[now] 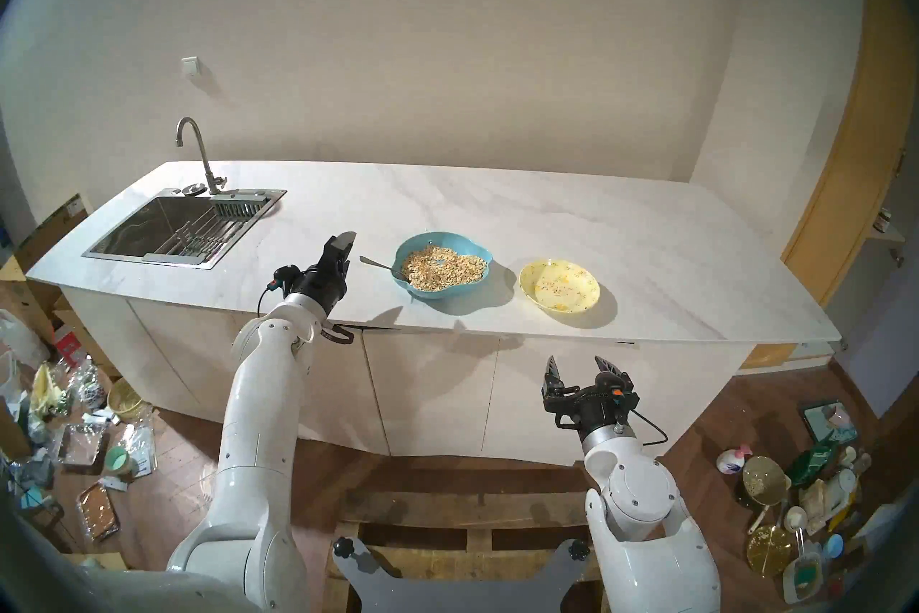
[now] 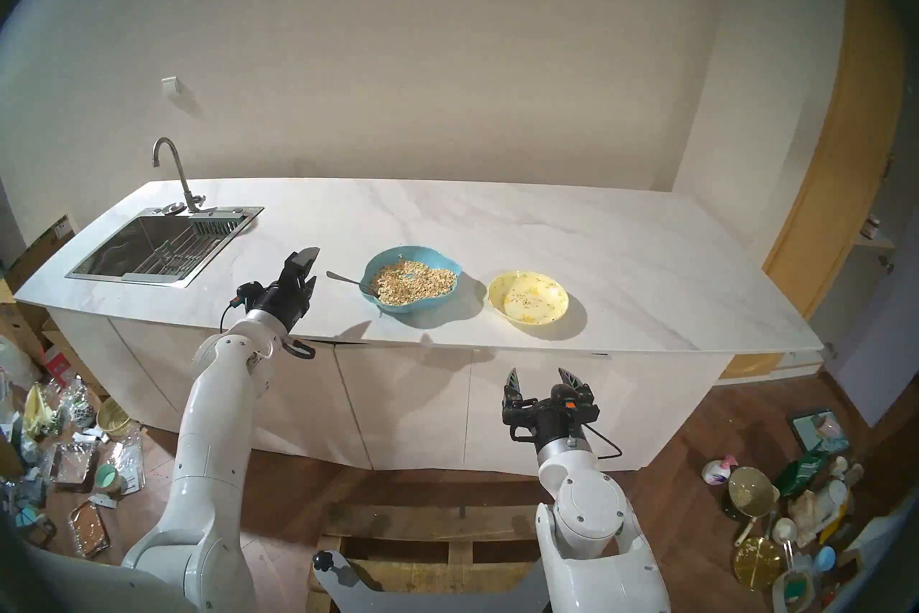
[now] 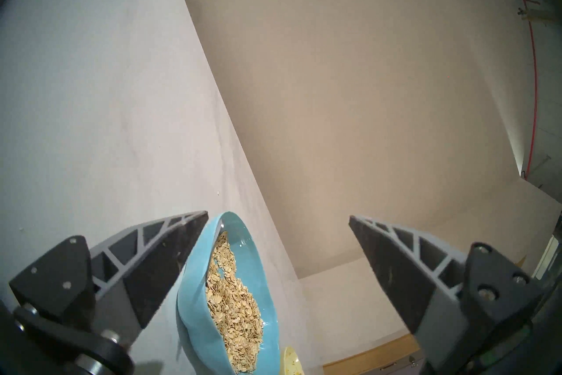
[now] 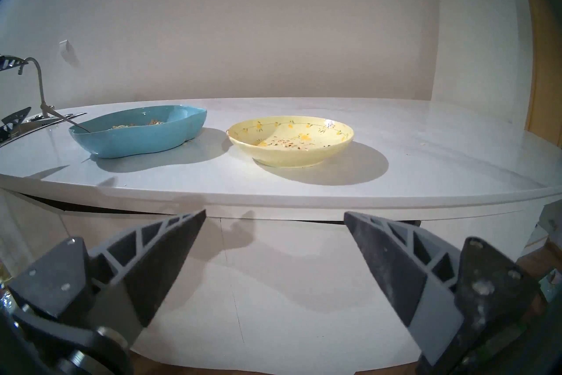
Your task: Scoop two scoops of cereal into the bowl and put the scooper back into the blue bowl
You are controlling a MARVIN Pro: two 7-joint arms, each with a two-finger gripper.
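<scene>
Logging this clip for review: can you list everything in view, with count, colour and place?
blue bowl: one, turquoise, wavy rim, mid-counter.
cereal: one heap, beige flakes, inside the blue bowl.
scooper: one, silver, head in the blue bowl, handle sticking out over its rim toward the sink.
bowl: one, pale yellow, floral, to the right of the blue bowl, apart from it; only a few crumbs inside.
counter: one, white marble-look.
sink: one, steel, at the counter's left end, with a rack inside.
faucet: one, silver, behind the sink.
floor clutter: many mixed items, both sides.
left gripper: open, empty, near the scooper handle.
right gripper: open, empty, below the counter's front edge.
</scene>
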